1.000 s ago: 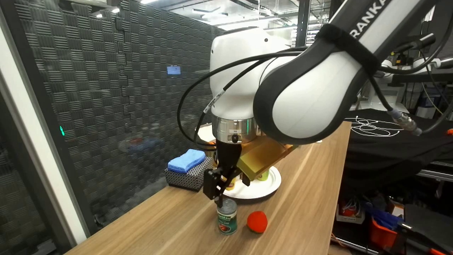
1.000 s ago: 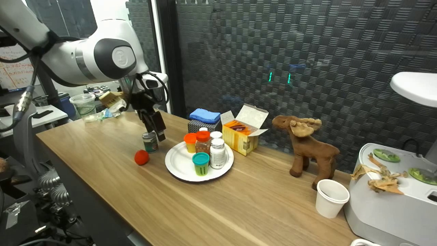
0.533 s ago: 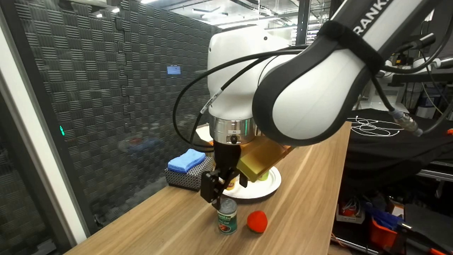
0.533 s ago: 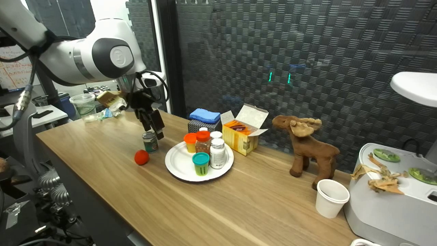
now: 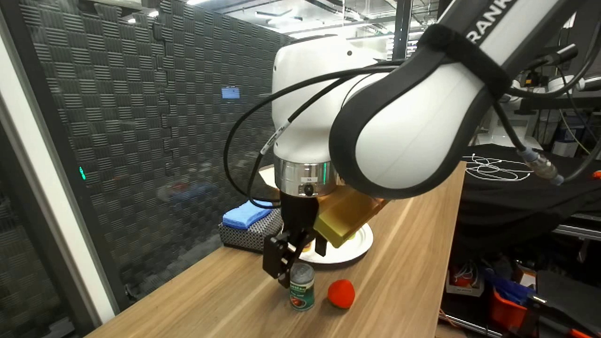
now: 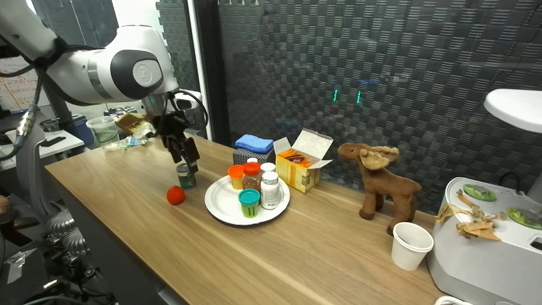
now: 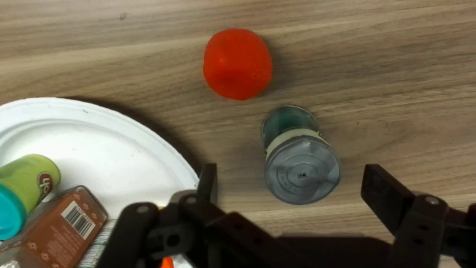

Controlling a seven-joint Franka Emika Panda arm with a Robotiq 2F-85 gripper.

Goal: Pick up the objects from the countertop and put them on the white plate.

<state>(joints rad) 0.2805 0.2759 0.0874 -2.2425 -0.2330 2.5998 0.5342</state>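
Standing can: the tin can (image 7: 300,156) is upright on the wooden countertop (image 6: 296,254), grey end up, a green label round its side, with the ball and the plate both near it.
Hand: the gripper (image 7: 290,182) is released, its two fingers (image 7: 386,197) spread wide — in the wrist view the can's top shows between them, with a gap to each side.
Ball: the red-orange ball (image 7: 238,64) sits on the countertop just beside the can, apart from the plate.
Plate: the white plate (image 6: 222,203) lies flat, its side toward the can mostly bare.
On the plate: a green tub (image 6: 250,209) with a teal lid, a yellow tub (image 6: 236,182) with an orange lid, a brown jar (image 6: 252,180) with a red lid and a white bottle (image 6: 270,194) stand close together.
Behind those: a second white bottle (image 6: 268,167), partly hidden, and a white cap (image 6: 252,160) — what it tops cannot be seen.
Yellow box: the yellow box (image 6: 296,176) stands just beside the plate, flaps open, something orange inside.
Blue block: the blue block (image 6: 254,144) lies on a dark patterned box (image 6: 241,158).
Toy moose: the brown toy moose (image 6: 383,182) stands well apart from the plate, near a white cup (image 6: 408,252).
Arm: the robot arm (image 5: 305,103) reaches over the countertop in both exterior views.
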